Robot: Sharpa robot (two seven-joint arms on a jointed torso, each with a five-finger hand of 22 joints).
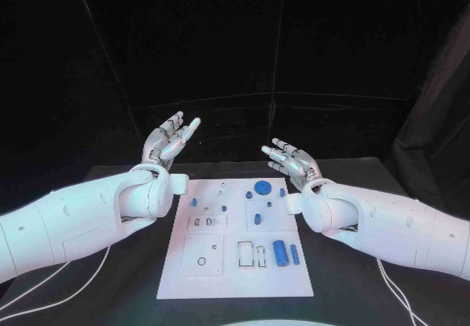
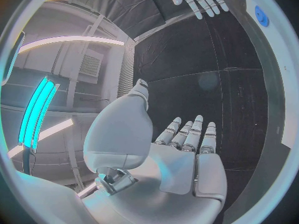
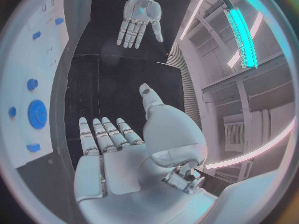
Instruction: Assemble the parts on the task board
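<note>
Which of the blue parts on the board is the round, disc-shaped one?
The large blue disc at the task board's far edge, near the right hand. The other blue parts are smaller pegs or long cylinders.

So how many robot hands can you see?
2. The left hand is up, open, past the task board's far left corner; the right hand, open too, past its far right corner.

The black surface [image 1: 352, 285] carries the white task board [image 1: 235, 282] at its middle. Small blue parts [image 1: 281, 252] lie on the board. Thin white cables [image 1: 396, 295] trail over the near corners.
</note>
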